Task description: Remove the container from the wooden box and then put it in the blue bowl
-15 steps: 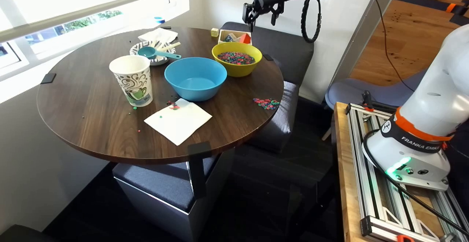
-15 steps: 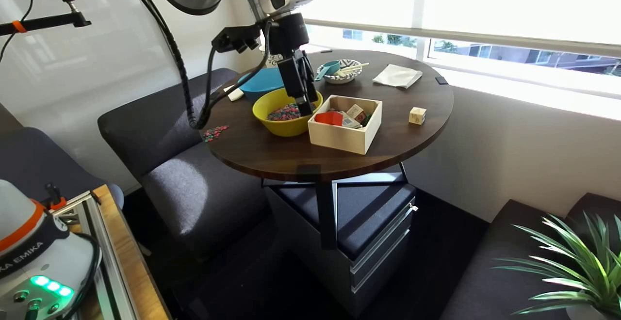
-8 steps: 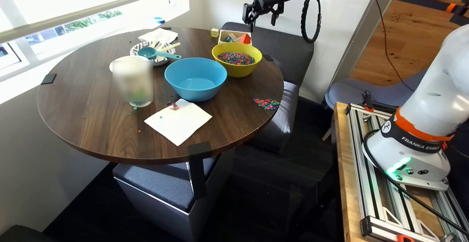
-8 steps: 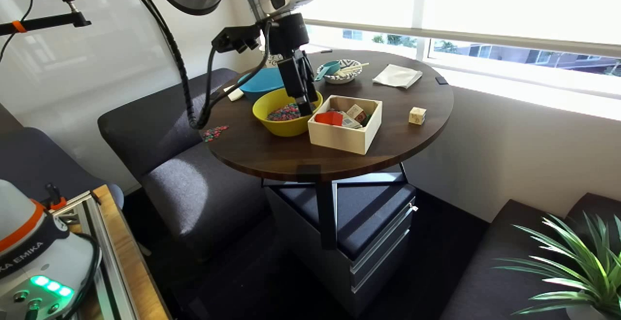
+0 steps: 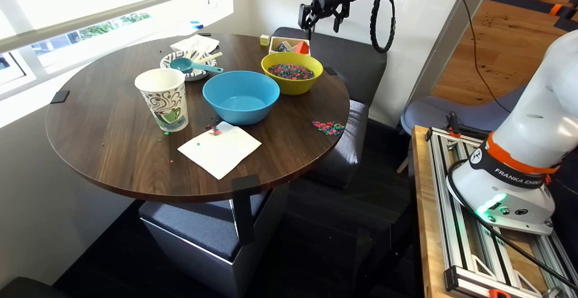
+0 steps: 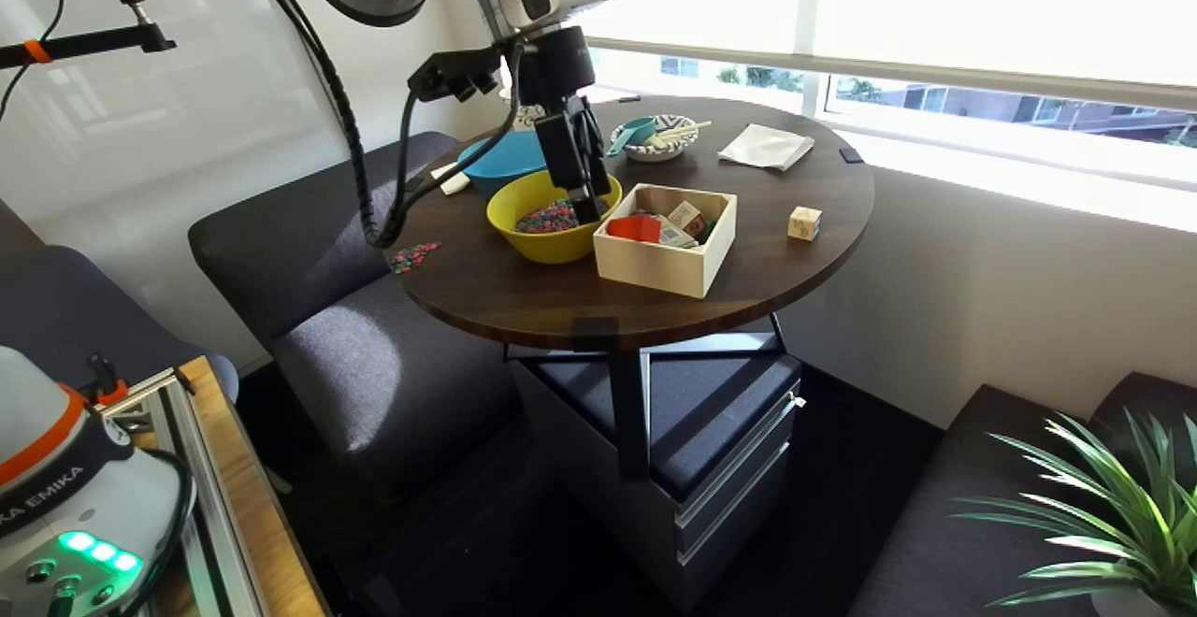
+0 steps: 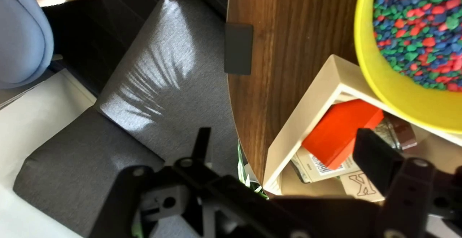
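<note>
The low pale wooden box [image 6: 655, 266] stands at the table's edge, touching or close beside the yellow bowl; it also shows in the wrist view [image 7: 305, 115]. In it lie a red-orange block [image 7: 339, 129], a packet with a barcode [image 7: 326, 167], a block marked K [image 7: 361, 185] and a small clear container with a brown end [image 7: 388, 133], partly covered by a finger. My gripper [image 5: 323, 31] is open and empty; in the wrist view [image 7: 283, 137] one finger is over the box, the other beyond the table edge. The blue bowl [image 5: 241, 97] is empty.
The yellow bowl [image 5: 293, 86] holds coloured pebbles, with more spilled on the table [image 5: 328, 128]. A paper cup [image 5: 165, 101], a napkin [image 5: 221, 149], a patterned bowl with a teal scoop [image 5: 183, 64] and a small wooden cube [image 6: 804, 222] stand on the round table.
</note>
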Controlling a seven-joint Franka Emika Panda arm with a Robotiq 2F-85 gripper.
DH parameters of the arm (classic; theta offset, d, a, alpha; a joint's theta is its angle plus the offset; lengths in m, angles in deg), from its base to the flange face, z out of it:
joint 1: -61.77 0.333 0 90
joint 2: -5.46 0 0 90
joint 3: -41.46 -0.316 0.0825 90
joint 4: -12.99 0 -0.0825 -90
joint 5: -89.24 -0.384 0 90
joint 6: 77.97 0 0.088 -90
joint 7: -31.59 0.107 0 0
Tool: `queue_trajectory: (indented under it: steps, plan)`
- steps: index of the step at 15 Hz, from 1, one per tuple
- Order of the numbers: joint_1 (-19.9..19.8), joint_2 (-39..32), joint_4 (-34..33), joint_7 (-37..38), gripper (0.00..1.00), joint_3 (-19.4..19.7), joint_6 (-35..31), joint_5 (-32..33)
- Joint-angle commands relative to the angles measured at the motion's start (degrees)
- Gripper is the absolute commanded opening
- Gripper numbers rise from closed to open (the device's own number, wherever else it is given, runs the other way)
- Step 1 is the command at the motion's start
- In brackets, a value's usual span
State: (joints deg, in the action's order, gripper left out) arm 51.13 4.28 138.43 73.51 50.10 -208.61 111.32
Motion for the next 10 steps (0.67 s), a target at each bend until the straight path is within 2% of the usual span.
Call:
queue_trajectory:
  steps: [1,3,10]
  plan:
    - [0.36,-0.89,-0.47,-7.44,1.00,0.42,-0.14,-8.22]
    - [0.27,-1.64,-1.14,-12.74,1.00,0.44,0.06,-13.61]
    - [-0.04,-4.14,-2.73,-21.28,1.00,0.95,-4.30,-22.32]
